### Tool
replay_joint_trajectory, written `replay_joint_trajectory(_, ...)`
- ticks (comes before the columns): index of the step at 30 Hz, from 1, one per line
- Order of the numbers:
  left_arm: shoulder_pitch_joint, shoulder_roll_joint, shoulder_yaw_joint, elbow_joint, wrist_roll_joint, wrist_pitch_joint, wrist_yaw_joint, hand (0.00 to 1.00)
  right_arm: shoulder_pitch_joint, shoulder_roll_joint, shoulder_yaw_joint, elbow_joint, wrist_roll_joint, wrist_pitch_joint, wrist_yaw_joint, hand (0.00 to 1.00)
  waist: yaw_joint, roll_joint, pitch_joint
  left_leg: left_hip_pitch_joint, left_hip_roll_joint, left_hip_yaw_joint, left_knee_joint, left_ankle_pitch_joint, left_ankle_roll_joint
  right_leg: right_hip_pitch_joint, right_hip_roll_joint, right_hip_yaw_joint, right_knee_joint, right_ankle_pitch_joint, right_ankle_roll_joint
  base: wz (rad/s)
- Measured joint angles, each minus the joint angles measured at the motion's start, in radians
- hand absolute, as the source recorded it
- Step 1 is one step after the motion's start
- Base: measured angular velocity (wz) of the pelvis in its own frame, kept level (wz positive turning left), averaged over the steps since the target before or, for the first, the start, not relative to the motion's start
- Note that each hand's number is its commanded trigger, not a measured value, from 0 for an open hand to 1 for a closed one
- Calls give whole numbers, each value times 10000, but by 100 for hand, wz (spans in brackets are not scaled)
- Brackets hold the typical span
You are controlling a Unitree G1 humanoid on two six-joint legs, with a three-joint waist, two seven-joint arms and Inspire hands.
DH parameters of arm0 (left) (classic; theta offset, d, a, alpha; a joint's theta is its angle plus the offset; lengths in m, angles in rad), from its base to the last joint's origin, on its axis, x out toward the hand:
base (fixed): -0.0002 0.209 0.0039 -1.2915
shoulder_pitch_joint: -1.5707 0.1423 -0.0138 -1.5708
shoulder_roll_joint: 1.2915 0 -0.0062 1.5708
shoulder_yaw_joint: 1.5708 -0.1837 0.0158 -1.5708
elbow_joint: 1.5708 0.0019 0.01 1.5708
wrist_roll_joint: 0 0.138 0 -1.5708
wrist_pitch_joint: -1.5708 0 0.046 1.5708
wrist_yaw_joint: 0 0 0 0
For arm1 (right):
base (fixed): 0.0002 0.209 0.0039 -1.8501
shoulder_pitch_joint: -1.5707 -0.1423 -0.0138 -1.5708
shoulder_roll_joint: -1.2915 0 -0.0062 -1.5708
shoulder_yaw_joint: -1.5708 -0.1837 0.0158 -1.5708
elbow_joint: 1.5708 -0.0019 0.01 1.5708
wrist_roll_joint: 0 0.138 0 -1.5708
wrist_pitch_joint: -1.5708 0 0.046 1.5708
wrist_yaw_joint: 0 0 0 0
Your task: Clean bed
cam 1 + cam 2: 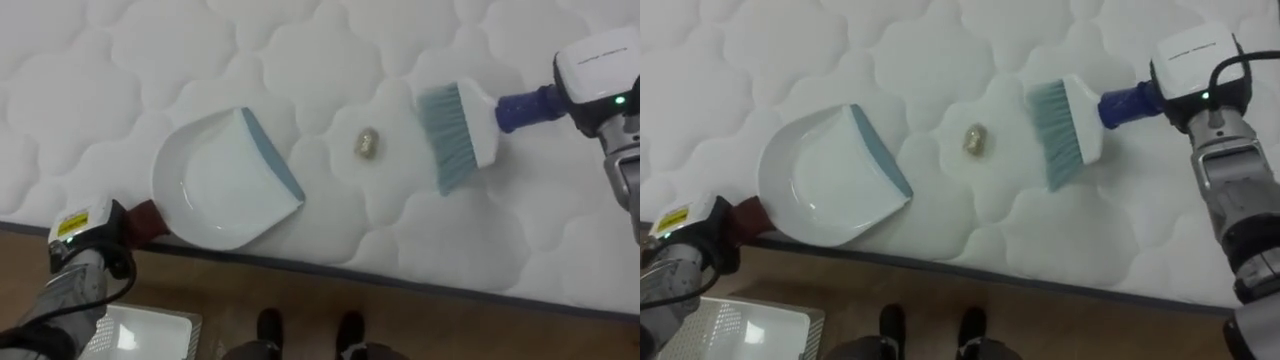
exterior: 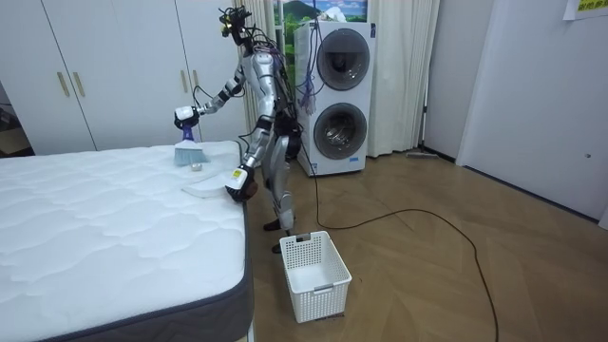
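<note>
On mattress — crumb between dustpan and brush in right hand.

The dustpan is shiny, smooth plastic. The brush near it has plastic hairs. The mattress underneath is puffy cloth.

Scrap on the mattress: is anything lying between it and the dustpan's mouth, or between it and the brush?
Nothing visible does. The scrap lies on the bare mattress, with the brush bristles to its right and the dustpan to its left, blue lip turned toward it. Both gaps are just open quilted surface.
</note>
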Motion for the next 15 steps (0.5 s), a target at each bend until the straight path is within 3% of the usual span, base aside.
replay_joint_trajectory(4, 19, 0, -86, -39, -11, 66, -5, 100, 7, 114, 241, -565, -414, 45, 23, 100, -6, 5, 4, 113, -25, 22, -123, 2, 4, 136, -11, -50, -164, 14, 26, -1)
replay_joint_trajectory(9, 48, -1, -79, -150, 5, 39, -123, 100, 201, 560, 246, -1034, -831, 40, 51, 100, 19, 21, 2, 167, -26, -41, -212, 4, 6, 274, 24, -172, -360, 40, 47, 4)
replay_joint_trajectory(15, 111, -11, -96, -197, 23, -18, -180, 100, 507, 699, 244, -1376, -990, 33, 150, 100, 28, 106, -15, 165, -25, -145, -214, 3, 4, 462, 61, -265, -660, 83, 100, 4)
